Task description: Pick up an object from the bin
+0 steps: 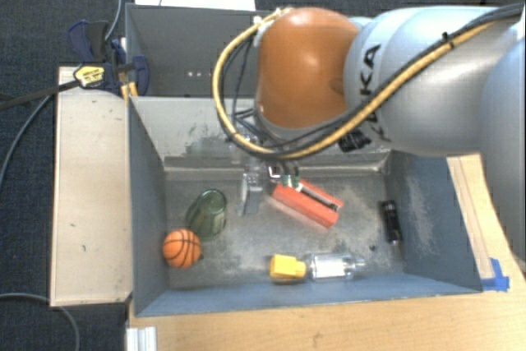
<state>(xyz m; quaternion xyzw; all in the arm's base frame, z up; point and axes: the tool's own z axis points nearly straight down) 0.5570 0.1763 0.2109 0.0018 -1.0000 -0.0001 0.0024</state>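
The silver-grey arm reaches in from the right, orange domed wrist cover uppermost, its grey metal tool pointing down, far middle

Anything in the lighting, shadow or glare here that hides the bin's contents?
Camera view: even light, no hard shadows on the bin floor; camera view: soft sheen on the arm's grey shell, no glare on the things; camera view: the orange wrist cover hides the top of the gripper, while the orange ball, green cup, red-orange block and yellow-capped bottle lie plainly lit.
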